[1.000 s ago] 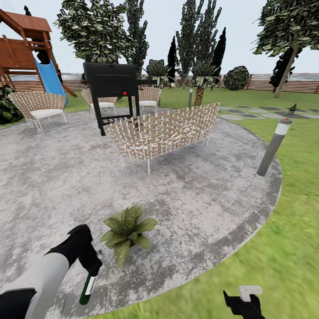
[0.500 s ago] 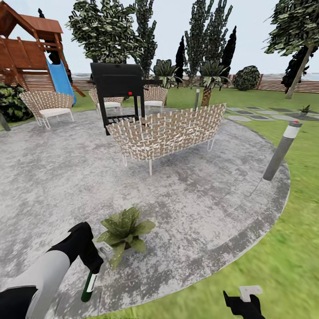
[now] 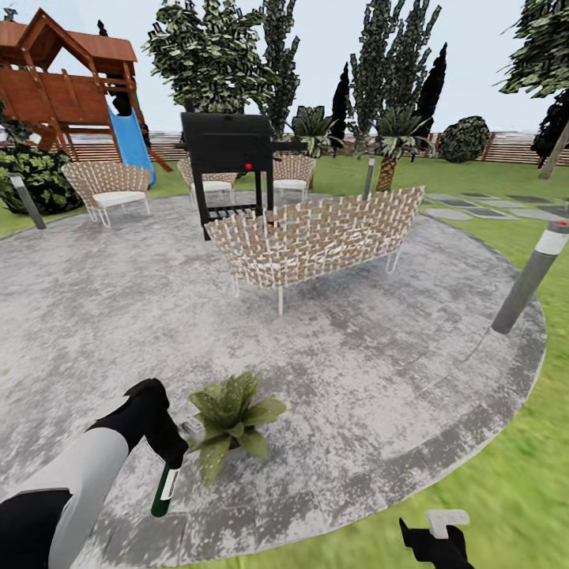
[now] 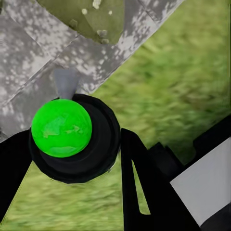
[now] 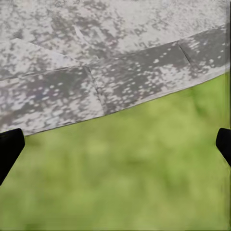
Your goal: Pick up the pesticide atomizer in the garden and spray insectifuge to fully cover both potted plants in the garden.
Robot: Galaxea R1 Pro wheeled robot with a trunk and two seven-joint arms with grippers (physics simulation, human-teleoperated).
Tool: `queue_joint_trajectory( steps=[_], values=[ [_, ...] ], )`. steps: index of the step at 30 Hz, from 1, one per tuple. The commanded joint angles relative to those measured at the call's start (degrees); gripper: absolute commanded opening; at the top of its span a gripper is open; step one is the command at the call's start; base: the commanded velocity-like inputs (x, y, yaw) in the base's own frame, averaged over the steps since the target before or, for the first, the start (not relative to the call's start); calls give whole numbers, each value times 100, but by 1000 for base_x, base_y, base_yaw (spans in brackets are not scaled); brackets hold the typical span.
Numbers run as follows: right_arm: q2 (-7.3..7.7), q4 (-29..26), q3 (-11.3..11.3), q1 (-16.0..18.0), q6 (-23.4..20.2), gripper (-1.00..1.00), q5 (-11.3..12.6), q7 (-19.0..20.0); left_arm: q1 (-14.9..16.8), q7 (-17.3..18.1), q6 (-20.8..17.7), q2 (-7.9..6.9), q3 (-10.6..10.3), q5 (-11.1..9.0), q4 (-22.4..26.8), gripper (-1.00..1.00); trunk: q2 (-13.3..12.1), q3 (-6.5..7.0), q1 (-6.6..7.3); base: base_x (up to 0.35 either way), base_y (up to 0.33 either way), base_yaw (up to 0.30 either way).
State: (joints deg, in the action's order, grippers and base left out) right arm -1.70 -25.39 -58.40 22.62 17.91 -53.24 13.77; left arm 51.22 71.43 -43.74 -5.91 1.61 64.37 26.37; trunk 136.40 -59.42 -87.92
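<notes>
Lower left of the head view: left gripper (image 3: pixel 167 454), black, on a white-and-black arm, clamped around the pesticide atomizer (image 3: pixel 166 490) — dark-green bottle with white label hanging downward below the fingers, its pale grey spray head up beside the leaves. Just to its right, one potted plant (image 3: pixel 231 414), a low rosette of pointed olive-green leaves, standing on the grey stone paving (image 3: pixel 356 356), its pot hidden under the foliage. Left wrist view: bottle seen end-on as a bright green disc (image 4: pixel 61 127) ringed in black, held between the dark fingers (image 4: pixel 139 183), with olive leaves (image 4: pixel 96 17) at the frame's upper edge and grass (image 4: pixel 183 77) beyond the paving edge. Bottom right of the head view: right gripper (image 3: pixel 433 540), black with a pale part on top; in the right wrist view its two fingertips (image 5: pixel 9 149) sit at opposite frame edges — spread apart, nothing between them, over the paving border and lawn. Centre of the head view: woven wicker bench (image 3: pixel 316 237); behind it a black grill (image 3: pixel 229 154) and two wicker chairs. Upper left: wooden play tower with blue slide (image 3: pixel 130 146). Right edge: grey lamp post with red top (image 3: pixel 531 276), leaning. Background: slatted wooden fence (image 3: pixel 506 148), tall trees.
</notes>
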Motion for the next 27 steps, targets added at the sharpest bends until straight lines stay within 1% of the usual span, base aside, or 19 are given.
queue_joint_trajectory(
  steps=[1,8,18,19,20,23,24,25,27],
  values=[
    [-6,-11,-49,6,20,100,-28,47,2,46,-49,2,16,40,8,-100,2,-6,-1,236,-172,0],
    [-11,-4,-40,6,20,100,-28,47,-4,46,-47,3,-1,45,5,-100,2,-6,-1,236,-175,25],
    [-15,7,-31,6,21,100,-33,47,-13,46,-46,-5,-9,59,-4,-100,2,-6,-1,236,-184,264],
    [-15,7,-31,6,20,100,-31,47,-11,46,-46,-6,-10,86,-14,-100,2,-6,-1,229,-187,278],
    [-15,7,-31,7,20,100,-29,47,-9,49,-47,-5,-11,151,-25,-100,2,-6,-1,208,-179,279],
    [-15,7,-31,6,20,100,-34,47,-3,76,-47,-6,4,497,-45,-100,2,-6,-1,132,-77,275],
    [-15,7,-31,6,20,100,-32,47,-1,138,-47,-6,8,598,-52,-100,2,-6,-1,43,-18,163],
    [-15,7,-35,6,20,100,-30,47,0,261,-40,-10,5,687,-53,-100,2,-6,-1,22,-9,84],
    [-15,1,-39,6,20,100,-28,47,-4,611,-4,-11,-7,952,-28,-100,2,-6,-1,6,-3,24]
  ],
)
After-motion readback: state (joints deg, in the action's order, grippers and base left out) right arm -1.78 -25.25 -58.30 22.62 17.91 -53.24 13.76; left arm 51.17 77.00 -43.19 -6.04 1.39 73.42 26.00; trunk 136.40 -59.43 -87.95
